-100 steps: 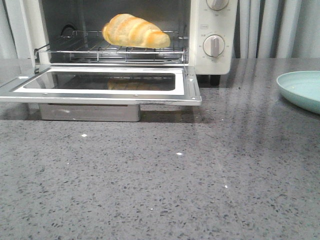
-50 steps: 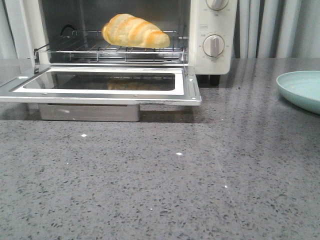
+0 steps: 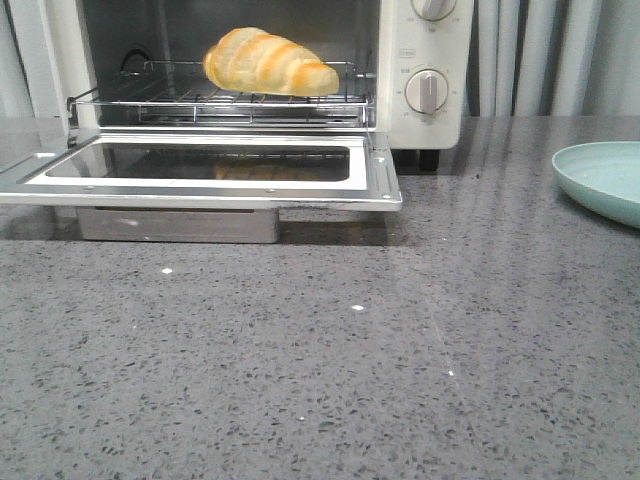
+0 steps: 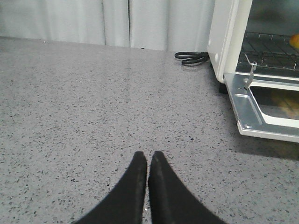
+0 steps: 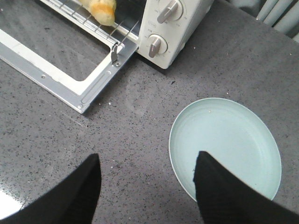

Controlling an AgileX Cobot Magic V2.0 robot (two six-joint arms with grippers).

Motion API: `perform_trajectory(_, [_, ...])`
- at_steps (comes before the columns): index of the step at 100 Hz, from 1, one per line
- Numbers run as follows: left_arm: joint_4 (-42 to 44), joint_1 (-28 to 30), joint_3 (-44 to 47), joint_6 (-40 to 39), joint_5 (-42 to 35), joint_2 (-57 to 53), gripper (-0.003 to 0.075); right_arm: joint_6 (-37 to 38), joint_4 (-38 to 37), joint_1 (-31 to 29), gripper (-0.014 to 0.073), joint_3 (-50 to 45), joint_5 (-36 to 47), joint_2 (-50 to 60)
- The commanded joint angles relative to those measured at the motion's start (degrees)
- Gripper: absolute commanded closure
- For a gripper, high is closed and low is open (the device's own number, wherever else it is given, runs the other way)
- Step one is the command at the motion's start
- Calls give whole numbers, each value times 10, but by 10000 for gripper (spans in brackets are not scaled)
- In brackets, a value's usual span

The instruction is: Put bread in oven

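Note:
The golden bread (image 3: pixel 268 62) lies on the wire rack (image 3: pixel 220 100) inside the cream-white oven (image 3: pixel 425 125), whose glass door (image 3: pixel 200 170) hangs open and flat. One end of the bread (image 5: pixel 100 10) shows in the right wrist view, and a sliver of it (image 4: pixel 295 42) in the left wrist view. Neither gripper appears in the front view. My left gripper (image 4: pixel 147 156) is shut with nothing in it, above bare counter to the left of the oven (image 4: pixel 224 37). My right gripper (image 5: pixel 146 161) is open and empty, above the counter beside the oven's knobs (image 5: pixel 156 44).
A pale green plate (image 3: pixel 605 180) sits on the grey speckled counter at the right, with one right fingertip over its rim (image 5: pixel 175 154). A black power cord (image 4: pixel 190 57) lies by the oven's left side. Curtains hang behind.

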State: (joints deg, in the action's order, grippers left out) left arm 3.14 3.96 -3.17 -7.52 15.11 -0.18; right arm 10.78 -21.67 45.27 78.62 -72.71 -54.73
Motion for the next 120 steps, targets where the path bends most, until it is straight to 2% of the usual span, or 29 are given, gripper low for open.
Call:
perform_trajectory(1, [-1, 1, -17, 1, -49, -14, 741, 5, 0, -4, 201, 11, -25, 21])
perform_trajectory(24, [-1, 1, -17, 1, -49, -14, 741, 5, 12, -4, 201, 0, -25, 68])
perform_trajectory(45, [-1, 1, -17, 1, -49, -14, 741, 5, 7, -4, 201, -68, -14, 130])
perform_trajectory(57, [-1, 1, -17, 1, -49, -14, 741, 7, 7, -4, 201, -136, 42, 184])
perform_trajectory(73, [-1, 1, -17, 1, -49, -14, 741, 7, 7, -4, 201, -243, 159, 264])
perform_trajectory(86, [-1, 1, -17, 1, -49, -14, 741, 46, -4, -6, 201, -328, 227, 335])
perform_trajectory(98, [-1, 1, -17, 1, -49, -14, 741, 90, -12, -31, 201, -394, 258, 384])
perform_trajectory(120, [-1, 1, -17, 1, -49, -14, 741, 92, 13, -126, 201, -487, 314, 436])
